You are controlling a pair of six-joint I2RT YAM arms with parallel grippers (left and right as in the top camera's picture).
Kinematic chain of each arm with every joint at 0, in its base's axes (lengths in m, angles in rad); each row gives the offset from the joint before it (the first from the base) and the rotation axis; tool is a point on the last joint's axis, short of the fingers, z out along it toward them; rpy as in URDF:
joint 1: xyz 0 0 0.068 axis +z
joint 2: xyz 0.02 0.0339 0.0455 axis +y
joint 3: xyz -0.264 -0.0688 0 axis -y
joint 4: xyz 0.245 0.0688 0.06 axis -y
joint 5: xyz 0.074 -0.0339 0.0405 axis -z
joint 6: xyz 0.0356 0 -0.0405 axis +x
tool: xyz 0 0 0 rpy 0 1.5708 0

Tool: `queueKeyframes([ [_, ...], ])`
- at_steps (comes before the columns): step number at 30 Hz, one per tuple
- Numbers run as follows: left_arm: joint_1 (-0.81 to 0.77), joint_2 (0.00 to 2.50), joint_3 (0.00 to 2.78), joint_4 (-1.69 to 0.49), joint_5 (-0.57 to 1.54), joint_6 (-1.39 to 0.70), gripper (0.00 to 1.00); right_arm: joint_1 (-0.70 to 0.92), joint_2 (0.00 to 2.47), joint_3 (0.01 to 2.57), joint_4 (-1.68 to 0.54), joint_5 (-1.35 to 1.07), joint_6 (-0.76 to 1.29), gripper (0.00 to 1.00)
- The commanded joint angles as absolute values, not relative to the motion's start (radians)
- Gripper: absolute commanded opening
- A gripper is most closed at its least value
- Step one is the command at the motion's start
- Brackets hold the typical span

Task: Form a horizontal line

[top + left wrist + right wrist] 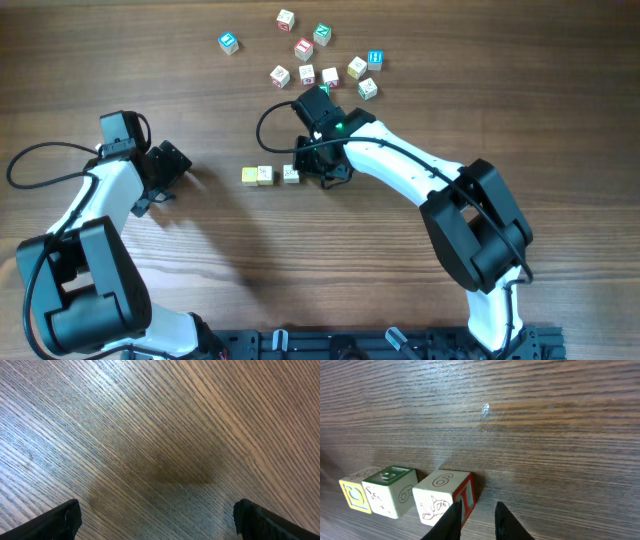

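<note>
The horizontal line is a short row of three letter cubes left of table centre: a yellowish cube (249, 175), a cream cube (265, 174) touching it, and a cream cube (290, 173) a small gap to the right. The right wrist view shows the yellow-faced cube (355, 494), the green-topped cube (390, 490) and the cream cube with a red side (445, 497). My right gripper (322, 172) (477, 506) hovers just right of that last cube, jaws narrowly apart, nothing between them. My left gripper (170, 180) (157, 510) stands wide open over bare wood.
Several loose cubes lie at the back, among them a blue-faced cube (229, 42), a green-faced cube (322, 34), a red-faced cube (304, 47) and another blue-faced cube (376, 59). The right arm's black cable (268, 120) loops over the table behind the row.
</note>
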State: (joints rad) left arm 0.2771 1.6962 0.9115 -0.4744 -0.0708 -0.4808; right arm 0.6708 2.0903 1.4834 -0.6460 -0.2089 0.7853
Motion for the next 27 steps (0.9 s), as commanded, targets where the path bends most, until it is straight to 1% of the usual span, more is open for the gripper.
queueKeyframes([
  [1, 0.279, 1.703, 0.907, -0.471, -0.080, -0.483, 1.00, 0.676, 2.071, 1.479, -0.646, -0.125, 0.785, 0.24],
  [7, 0.279, 1.703, 0.907, -0.471, -0.080, -0.483, 1.00, 0.676, 2.072, 1.479, -0.674, -0.053, 0.784, 0.23],
  [12, 0.279, 1.703, 0.907, -0.472, -0.080, -0.483, 1.00, 0.676, 2.072, 1.479, -0.702, -0.051, 0.784, 0.23],
  [16, 0.279, 1.703, 0.907, -0.472, -0.080, -0.483, 1.00, 0.676, 2.072, 1.478, -0.709, -0.032, 0.732, 0.23],
  [27, 0.279, 1.703, 0.907, -0.471, -0.080, -0.483, 1.00, 0.676, 2.078, 1.478, -0.719, -0.015, 0.735, 0.23],
])
